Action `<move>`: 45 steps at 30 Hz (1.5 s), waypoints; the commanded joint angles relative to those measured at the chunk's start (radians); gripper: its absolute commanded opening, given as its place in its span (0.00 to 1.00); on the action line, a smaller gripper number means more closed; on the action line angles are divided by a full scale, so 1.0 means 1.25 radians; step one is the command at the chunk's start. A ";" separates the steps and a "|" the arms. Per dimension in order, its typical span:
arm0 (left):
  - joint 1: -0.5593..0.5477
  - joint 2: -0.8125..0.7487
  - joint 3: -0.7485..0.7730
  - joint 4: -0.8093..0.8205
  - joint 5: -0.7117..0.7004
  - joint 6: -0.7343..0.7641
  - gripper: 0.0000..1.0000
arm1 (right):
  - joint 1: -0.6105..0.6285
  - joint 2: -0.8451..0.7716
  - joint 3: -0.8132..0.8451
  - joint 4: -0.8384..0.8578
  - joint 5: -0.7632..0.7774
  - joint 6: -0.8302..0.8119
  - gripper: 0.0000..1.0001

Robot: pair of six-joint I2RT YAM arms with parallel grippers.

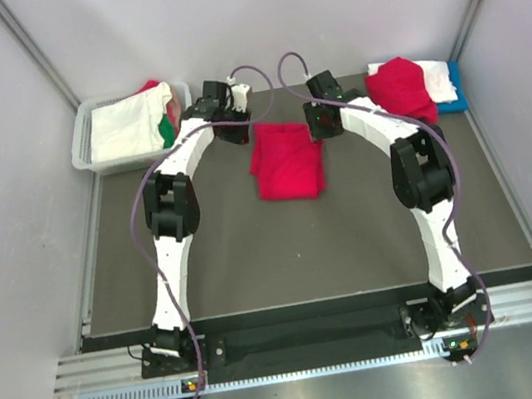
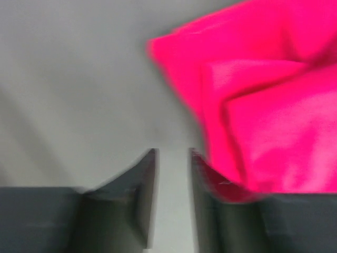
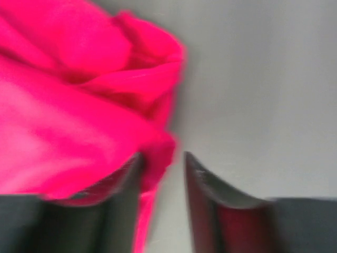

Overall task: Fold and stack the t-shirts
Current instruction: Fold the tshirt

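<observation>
Grey matting (image 1: 254, 252) covers the table, with white walls around. In the middle lies a folded red t-shirt (image 1: 286, 160), its long side running far to near. The left gripper (image 1: 233, 129) sits at its far left corner, the right gripper (image 1: 323, 122) at its far right corner, both just as close. Each one's fingers are a little apart, pinching nothing. The pile of shirts (image 1: 410, 85) sits at the far right, so I think the right arm has the shorter trip.
</observation>
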 commanded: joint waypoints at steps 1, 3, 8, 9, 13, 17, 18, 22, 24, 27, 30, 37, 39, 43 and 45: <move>0.036 0.015 0.023 0.063 -0.107 -0.047 0.53 | -0.045 0.044 0.092 -0.067 0.077 -0.028 0.61; 0.042 -0.008 0.006 0.076 -0.095 -0.053 0.63 | -0.044 0.048 0.107 -0.073 0.107 -0.030 0.82; 0.064 -0.111 0.003 0.071 -0.039 -0.069 0.70 | -0.044 -0.022 0.084 -0.054 0.132 -0.026 0.87; 0.071 -0.133 -0.023 0.070 -0.027 -0.076 0.70 | -0.043 -0.036 0.067 -0.049 0.128 -0.024 0.87; 0.117 -0.295 -0.178 0.105 0.043 -0.108 0.71 | -0.025 -0.105 0.019 -0.031 0.120 -0.037 0.87; 0.228 -0.396 -0.256 0.092 0.179 -0.173 0.71 | 0.012 -0.147 -0.002 -0.038 0.119 -0.046 0.86; 0.251 -0.431 -0.265 0.087 0.203 -0.179 0.71 | 0.022 -0.156 -0.005 -0.042 0.118 -0.046 0.86; 0.315 -0.539 -0.385 0.066 0.271 -0.145 0.71 | 0.097 -0.177 -0.022 -0.060 0.089 -0.051 0.82; 0.319 -0.610 -0.451 0.073 0.257 -0.089 0.71 | 0.118 -0.156 -0.021 -0.077 0.065 -0.048 0.74; 0.323 -0.673 -0.556 0.083 0.247 -0.066 0.72 | 0.143 -0.118 -0.029 -0.075 0.052 -0.044 0.58; 0.333 -0.688 -0.613 0.075 0.238 -0.063 0.72 | 0.151 -0.077 -0.012 -0.083 0.031 -0.034 0.58; 0.345 -0.712 -0.751 0.106 0.199 -0.034 0.73 | 0.168 -0.023 0.005 -0.092 0.033 -0.026 0.86; 0.351 -0.719 -0.760 0.098 0.211 -0.027 0.73 | 0.168 -0.012 -0.006 -0.083 0.029 -0.022 0.85; 0.356 -0.729 -0.755 0.086 0.227 -0.017 0.73 | 0.168 0.009 -0.040 -0.072 0.024 -0.018 0.85; 0.357 -0.731 -0.749 0.079 0.243 -0.018 0.73 | 0.168 0.008 -0.042 -0.078 0.028 -0.017 0.86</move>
